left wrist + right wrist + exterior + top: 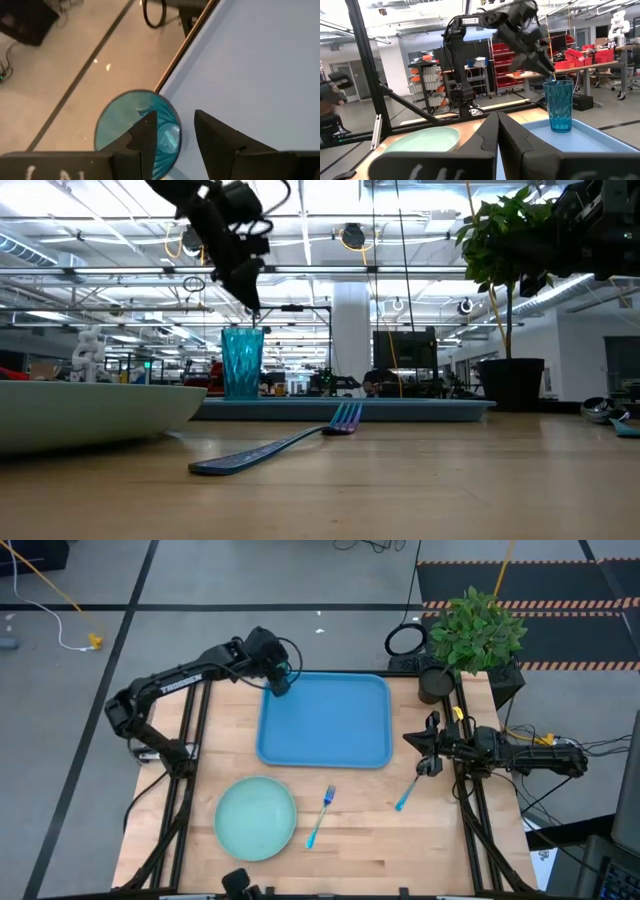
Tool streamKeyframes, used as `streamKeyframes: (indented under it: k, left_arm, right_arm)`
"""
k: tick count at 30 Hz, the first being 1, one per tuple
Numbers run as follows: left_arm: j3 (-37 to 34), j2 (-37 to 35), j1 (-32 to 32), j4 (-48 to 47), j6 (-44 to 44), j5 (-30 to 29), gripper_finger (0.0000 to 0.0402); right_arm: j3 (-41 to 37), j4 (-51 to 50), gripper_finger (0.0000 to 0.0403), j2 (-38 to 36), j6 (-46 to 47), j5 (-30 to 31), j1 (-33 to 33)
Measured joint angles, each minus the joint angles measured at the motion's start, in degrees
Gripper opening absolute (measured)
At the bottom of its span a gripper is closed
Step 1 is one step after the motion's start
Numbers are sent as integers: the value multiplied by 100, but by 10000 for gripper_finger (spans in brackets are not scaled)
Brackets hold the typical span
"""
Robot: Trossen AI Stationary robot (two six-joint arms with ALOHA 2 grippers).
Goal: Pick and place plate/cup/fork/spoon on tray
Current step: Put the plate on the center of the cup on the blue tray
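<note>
The teal cup (242, 363) stands upright on the far left corner of the blue tray (330, 740). My left gripper (175, 137) is open right above the cup's rim, one finger over the inside and one outside. The mint plate (256, 818) lies on the table near the front edge. The blue fork (320, 815) lies to its right, and the spoon (407, 792) lies near the tray's near right corner. My right gripper (428, 752) is shut and empty, above the table to the right of the tray, close to the spoon's bowl end. My left gripper points down at the cup's rim (176, 131) on the side toward the tray's middle. One finger (145, 135) is over the cup's inside and the other (215, 140) is outside it. The rim shows in the gap between them; whether a finger touches it, I cannot tell.
A potted plant (478, 630) in a dark pot (437, 683) stands at the table's far right corner, behind my right arm. Bare wood lies between the tray and the front edge, around the plate, fork and spoon.
</note>
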Motion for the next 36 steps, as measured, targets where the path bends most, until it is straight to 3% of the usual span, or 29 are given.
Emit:
streamKeyframes:
  k: [6,13,19,25,36]
  left_arm:
    - [4,-635,-521,-260,-450,-2,134]
    - [9,-884,-2207,-1261,-998,17,134]
    - [5,-768,-4002,-1627,-1601,16,134]
    - [2,-689,-5551,-1805,-2769,-245,134]
    - [2,259,-7716,-1753,-5168,-431,135]
  right_arm:
    - [-1,-1,0,0,0,0,0]
    - [1,-3,0,2,19,2,0]
    - [-1,-4,0,2,201,4,0]
    - [-1,-52,0,2,305,11,0]
    - [1,-109,0,24,909,2,13]
